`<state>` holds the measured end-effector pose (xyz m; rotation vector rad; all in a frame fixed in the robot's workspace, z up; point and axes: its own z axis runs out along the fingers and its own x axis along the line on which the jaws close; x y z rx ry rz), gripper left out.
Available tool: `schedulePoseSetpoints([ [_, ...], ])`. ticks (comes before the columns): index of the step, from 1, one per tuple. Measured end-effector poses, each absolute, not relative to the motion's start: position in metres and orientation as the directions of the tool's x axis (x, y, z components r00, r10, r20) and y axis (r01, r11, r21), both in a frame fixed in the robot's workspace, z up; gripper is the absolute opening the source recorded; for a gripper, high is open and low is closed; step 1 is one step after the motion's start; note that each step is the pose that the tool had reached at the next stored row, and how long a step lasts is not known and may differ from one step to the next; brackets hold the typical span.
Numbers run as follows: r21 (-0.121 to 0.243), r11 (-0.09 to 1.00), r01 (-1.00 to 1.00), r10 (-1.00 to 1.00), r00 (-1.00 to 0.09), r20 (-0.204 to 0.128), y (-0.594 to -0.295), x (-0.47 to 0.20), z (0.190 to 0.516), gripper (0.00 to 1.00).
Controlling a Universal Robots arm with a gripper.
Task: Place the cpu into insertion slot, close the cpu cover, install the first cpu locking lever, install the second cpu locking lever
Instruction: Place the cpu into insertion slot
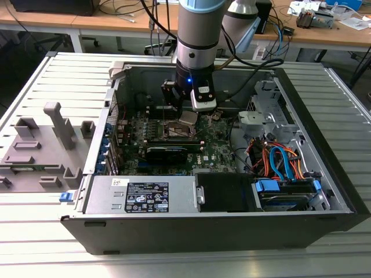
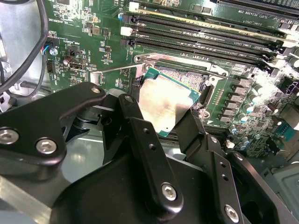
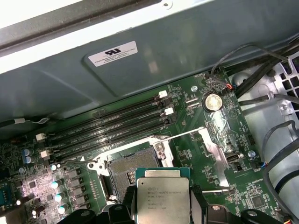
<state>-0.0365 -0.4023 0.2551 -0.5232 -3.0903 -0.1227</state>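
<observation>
Currently the cpu is clamped by its two opposite edges in the end effector. The black fingers are narrowed onto it, and its flat silvery-grey top faces the second wrist view. The chip is tilted and not seated. It hangs just over one edge of the insertion slot, and I cannot tell whether they touch. The slot is empty, a dark square centre inside a silver rim. In the first wrist view the cpu shows a thin green border around its metal lid.

The cpu cover, a shiny plate, stands swung away beside the slot. A thin wire lever lies along the slot's far edge.

Four long black memory slots run beside the socket, unfilled. A round coin cell sits near their end.

In the exterior view the end effector is down inside the open computer case. The case holds:
- a green motherboard
- a black graphics card
- a grey labelled power supply
- blue and orange cables

The case rests on a slatted metal surface. A grey plastic fixture stands at the exterior view's left.
</observation>
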Motion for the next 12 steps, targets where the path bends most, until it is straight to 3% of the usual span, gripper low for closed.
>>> schedulePoseSetpoints([
  [12, 0.076, 0.937, 0.340, 0.340, -0.940, 0.018, -0.4023, -0.0365, 0.2549, 0.55],
])
